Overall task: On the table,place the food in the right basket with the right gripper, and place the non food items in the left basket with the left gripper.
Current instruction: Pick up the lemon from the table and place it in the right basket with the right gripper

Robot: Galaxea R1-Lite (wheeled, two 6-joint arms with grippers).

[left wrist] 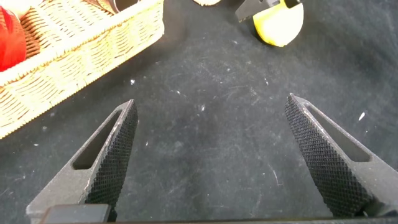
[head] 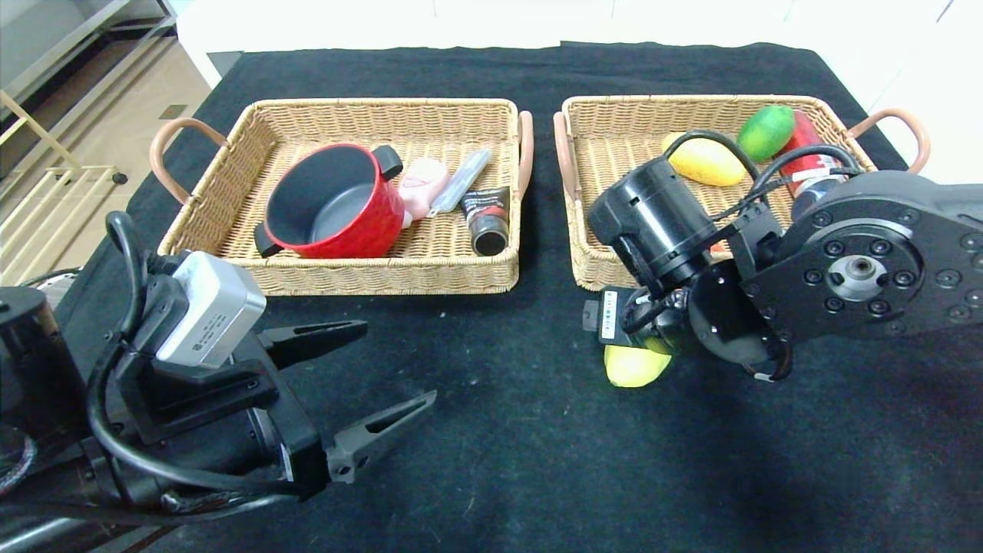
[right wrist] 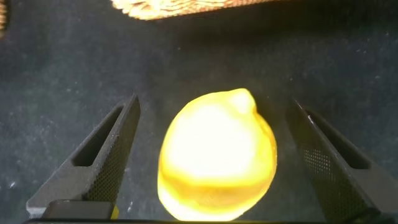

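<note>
We position the right gripper (right wrist: 211, 155) over the lemon (right wrist: 217, 162) on the table (head: 499, 430) before the right basket (head: 591, 261), fingers spread and straddling it ungrasped for pickup, while the left gripper (head: 376, 384) waits released.

Two baskets stand side by side toward the back of the table (head: 491, 461), the left basket (head: 345, 273) and the right basket (head: 607, 123) just apart. In the left one a pot (head: 334, 201) lies at the left, then a bottle (head: 422, 186), a slim packet (head: 461, 181) and a tube (head: 487, 219) to its right. The right basket holds a mango (head: 703, 161), a lime (head: 766, 131) and a can (head: 806, 153) (partly hidden by the arm). Before that basket a lemon (head: 633, 366) lies on the table between the fingers of the right gripper (right wrist: 214, 168). The left gripper (head: 376, 380) hovers before the left basket.
</note>
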